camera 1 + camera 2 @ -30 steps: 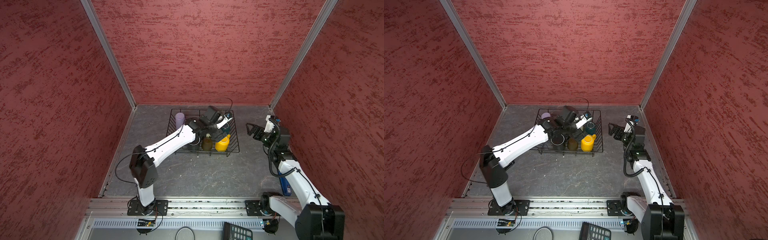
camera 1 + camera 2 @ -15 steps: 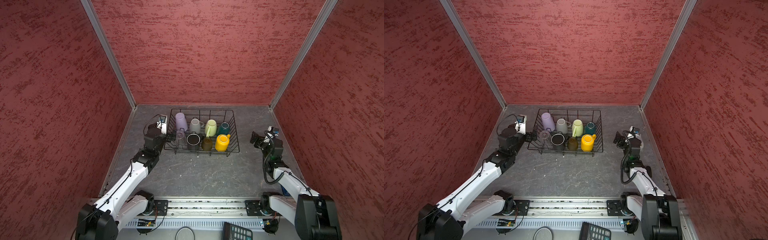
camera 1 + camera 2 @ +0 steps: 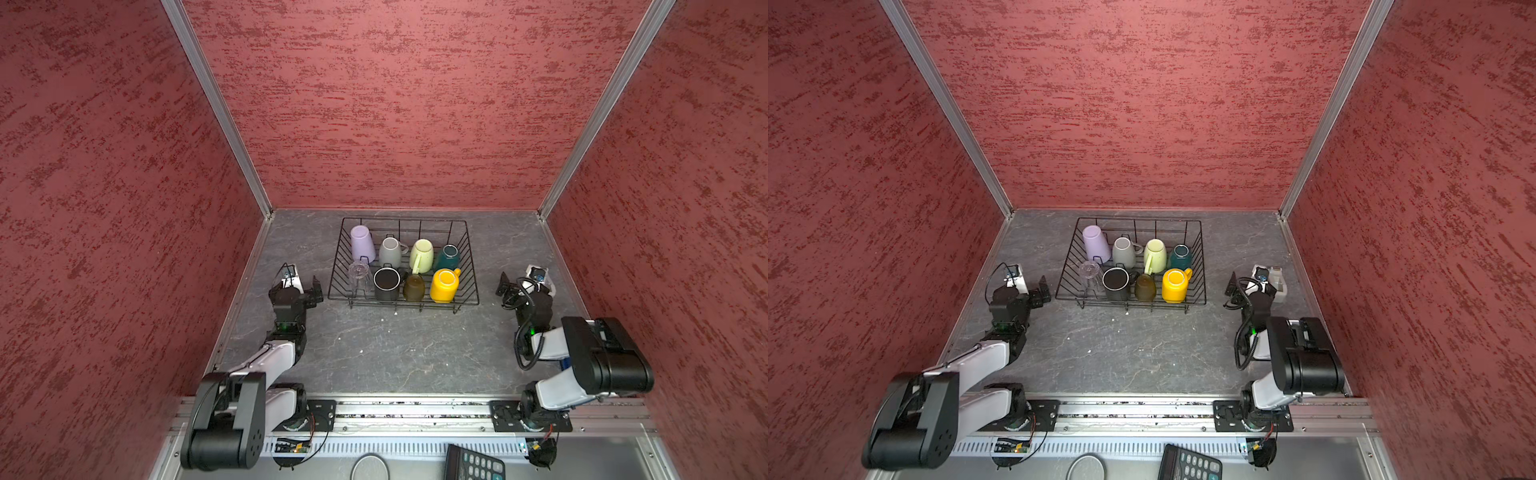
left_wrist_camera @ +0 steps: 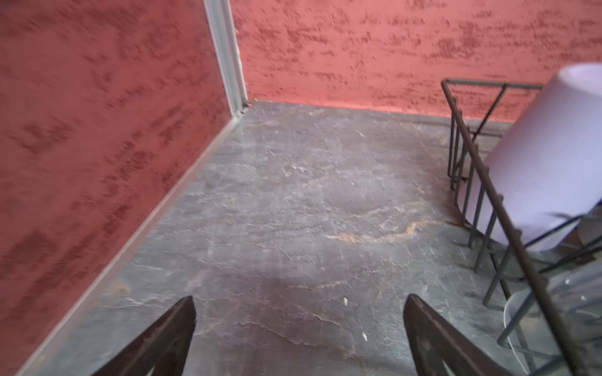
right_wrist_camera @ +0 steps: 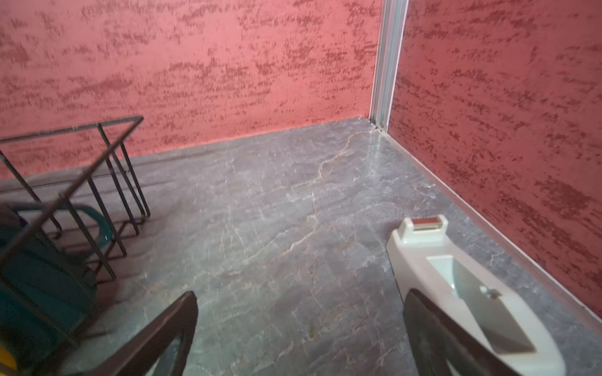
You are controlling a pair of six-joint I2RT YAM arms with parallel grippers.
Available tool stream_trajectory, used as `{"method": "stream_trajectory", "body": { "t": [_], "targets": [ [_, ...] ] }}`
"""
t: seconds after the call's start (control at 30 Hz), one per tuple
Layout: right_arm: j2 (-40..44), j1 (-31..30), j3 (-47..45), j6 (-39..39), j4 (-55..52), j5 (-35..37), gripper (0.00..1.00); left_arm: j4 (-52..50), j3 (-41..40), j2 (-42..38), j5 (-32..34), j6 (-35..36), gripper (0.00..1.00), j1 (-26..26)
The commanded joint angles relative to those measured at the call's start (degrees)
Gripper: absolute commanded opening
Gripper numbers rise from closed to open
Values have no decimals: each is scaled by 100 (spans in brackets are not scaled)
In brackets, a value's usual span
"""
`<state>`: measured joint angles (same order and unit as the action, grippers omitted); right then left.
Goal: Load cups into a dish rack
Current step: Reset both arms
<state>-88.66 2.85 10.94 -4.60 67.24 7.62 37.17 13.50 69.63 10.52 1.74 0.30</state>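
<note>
Black wire dish rack (image 3: 403,219): thin rods, sloping sides, standing on grey stone-veined table (image 3: 374,353). Holds all eight cups in two rows.

Far row, from the rack's left end:
- lilac tumbler (image 3: 362,244), matte, tapered
- grey mug (image 3: 390,252)
- pale green mug (image 3: 422,254)
- dark teal mug (image 3: 448,257), glossy

Near row, same order:
- clear glass (image 3: 360,278)
- black mug (image 3: 386,284)
- olive-brown glass (image 3: 414,287)
- yellow mug (image 3: 444,285)

Left gripper (image 4: 299,298) near the rack's left end, dark fingers spread wide, nothing between. Right gripper (image 5: 301,293) off the rack's right end, farther away, also spread wide and empty.

In left wrist view: tumbler leaning behind the side wires, narrow end up. In right wrist view: teal mug close and blurred, plus hollow white plastic piece (image 5: 456,276) beside one finger.

Rough red walls (image 3: 395,104) behind the rack. Calculator (image 3: 473,465) at near edge in both top views, keys too small to read.
</note>
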Motion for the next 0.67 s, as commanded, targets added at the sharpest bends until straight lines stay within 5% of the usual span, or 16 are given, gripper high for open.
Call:
{"method": "stream_trajectory", "body": {
  "t": [0.0, 0.2, 0.47, 0.63],
  "targets": [
    [-23, 27, 7, 175, 904, -182, 99, 1234, 194, 455, -405, -62, 100, -60],
    [-10, 29, 24, 169, 830, -95, 99, 2277, 392, 1793, -310, 24, 100, -247],
    [-37, 9, -22, 541, 954, -1174, 99, 2044, 540, 1878, 12, -57, 100, -279],
    [-1, 7, 0, 458, 852, -874, 99, 2049, 541, 1873, 29, -68, 100, -287]
  ]
}}
